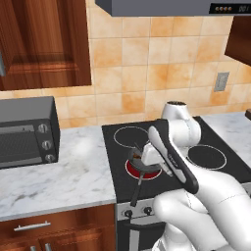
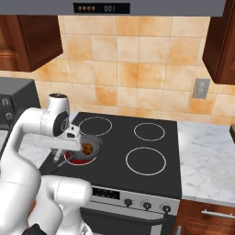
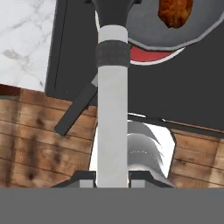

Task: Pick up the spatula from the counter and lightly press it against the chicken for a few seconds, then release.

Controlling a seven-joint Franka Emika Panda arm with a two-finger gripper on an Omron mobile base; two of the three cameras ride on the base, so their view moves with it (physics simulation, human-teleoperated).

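Note:
In the hand view a spatula (image 3: pixel 113 109) with a pale grey handle and a dark band runs straight up from my gripper (image 3: pixel 113 181), which is shut on the handle's end. Its dark blade (image 3: pixel 111 11) reaches over the near rim of a dark frying pan (image 3: pixel 192 37). A brown piece of chicken (image 3: pixel 175 11) lies in the pan, to the right of the blade; whether they touch I cannot tell. The pan (image 1: pixel 143 166) sits on a glowing red burner (image 1: pixel 132 171), with my gripper (image 1: pixel 147 158) just above it. From the right, chicken (image 2: pixel 87 148) shows in the pan (image 2: pixel 94 151) beside my gripper (image 2: pixel 73 137).
The pan's dark handle (image 1: pixel 136 191) sticks out over the stove's front edge. A toaster oven (image 1: pixel 27 132) stands on the marble counter (image 1: pixel 73 176) to the left. Three other burners (image 2: pixel 146 160) are bare. Stove knobs (image 2: pixel 147 205) line the front; marble counter (image 2: pixel 206 156) continues right.

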